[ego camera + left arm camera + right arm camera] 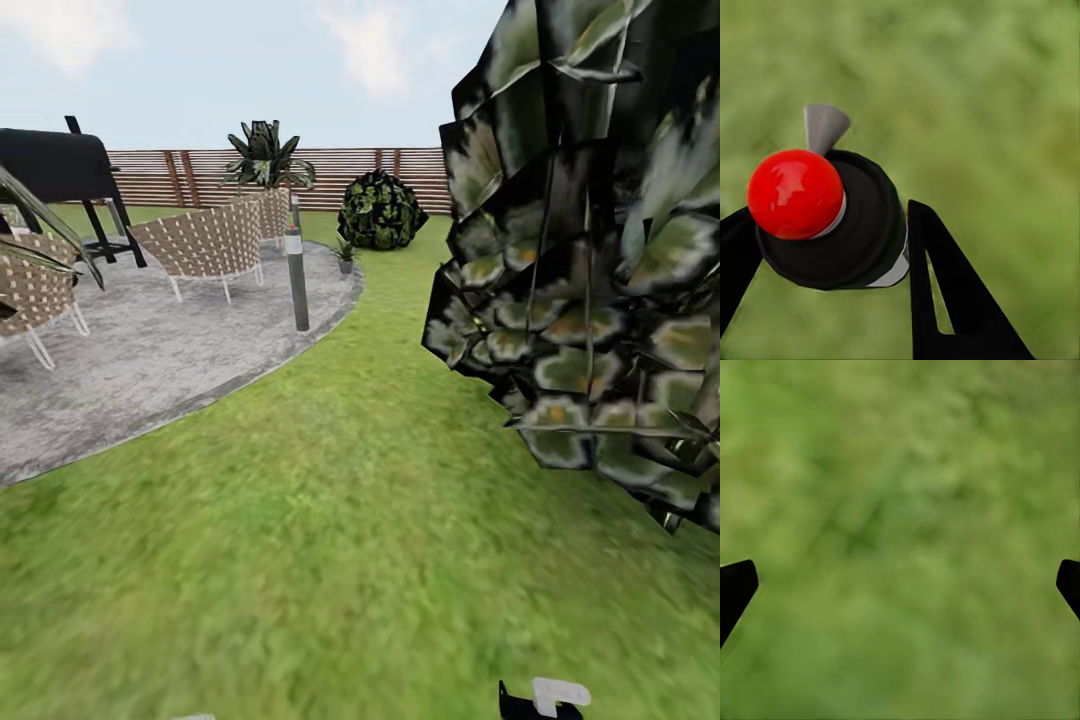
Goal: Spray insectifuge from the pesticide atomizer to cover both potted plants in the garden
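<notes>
Head view: the garden, a green lawn [330, 520] filling the foreground, with a round grey paved patio [150, 350] at 9 to 10 o'clock. On the patio stand woven chairs [205, 243] and a dark grill [60, 165]; a grey bollard lamp [297, 270] rises at the patio's edge near 11 o'clock. Just behind it, close to the paving rim, sits one small potted plant [346, 255] in a grey pot. A dark broad-leaved bush [381, 210] lies beyond it at 12 o'clock, before the brown slatted fence [200, 175]. A large mottled bush [600, 250] occupies the 2 to 3 o'clock sector, very near the camera. A black-and-white part of the robot [545, 698] shows at 5 o'clock on the frame's lower edge.

Left wrist view: the left gripper [832, 247] clasps the pesticide atomizer [847, 225], its black fingers pressed against either side of the dark cylindrical body. The atomizer is seen end-on, showing a red cap [795, 193] and a grey nozzle [823, 126], with grass behind.

Right wrist view: the right gripper [900, 585] is spread wide, holding nothing, its finger tips at opposite frame edges over blurred grass.
</notes>
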You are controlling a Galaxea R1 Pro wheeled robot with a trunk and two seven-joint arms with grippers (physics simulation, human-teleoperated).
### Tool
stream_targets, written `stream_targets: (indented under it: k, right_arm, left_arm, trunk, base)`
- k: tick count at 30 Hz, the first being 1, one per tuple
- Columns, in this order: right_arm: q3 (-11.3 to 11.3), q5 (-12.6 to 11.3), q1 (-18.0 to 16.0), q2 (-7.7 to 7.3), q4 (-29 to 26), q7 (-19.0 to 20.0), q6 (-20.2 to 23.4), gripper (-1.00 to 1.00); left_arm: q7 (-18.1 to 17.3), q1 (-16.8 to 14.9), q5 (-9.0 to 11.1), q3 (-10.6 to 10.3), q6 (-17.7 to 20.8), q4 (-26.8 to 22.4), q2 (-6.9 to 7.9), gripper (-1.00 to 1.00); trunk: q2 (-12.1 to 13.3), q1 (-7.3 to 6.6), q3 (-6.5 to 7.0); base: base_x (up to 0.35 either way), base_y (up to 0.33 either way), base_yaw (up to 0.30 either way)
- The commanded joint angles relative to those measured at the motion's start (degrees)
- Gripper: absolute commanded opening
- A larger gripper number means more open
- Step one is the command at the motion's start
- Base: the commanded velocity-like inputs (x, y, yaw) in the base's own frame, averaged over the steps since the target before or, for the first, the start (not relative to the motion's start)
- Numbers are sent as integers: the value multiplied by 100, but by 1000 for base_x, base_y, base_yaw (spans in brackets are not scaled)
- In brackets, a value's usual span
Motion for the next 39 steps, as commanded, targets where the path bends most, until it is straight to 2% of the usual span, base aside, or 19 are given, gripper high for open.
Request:
stream_targets:
  k: [1,9,30,39]
  right_arm:
    - [-42,8,-2,0,3,11,-25,100]
    - [-42,8,-2,0,5,12,-25,100]
    - [-42,8,-2,2,4,18,-25,100]
    - [-42,8,-2,2,4,16,-25,100]
  left_arm:
    - [26,-3,21,-48,-13,2,-1,-100]
    - [23,-3,21,-51,-13,2,-1,-100]
    - [26,-3,30,-48,-13,2,-1,-100]
    - [26,-3,30,-47,-9,2,-1,-100]
  trunk:
    - [-2,2,-5]
    - [-2,2,-5]
    - [-2,2,-5]
    - [-2,2,-5]
  base:
    - [337,71,279]
    - [337,11,224]
    - [337,4,4]
    - [317,154,0]
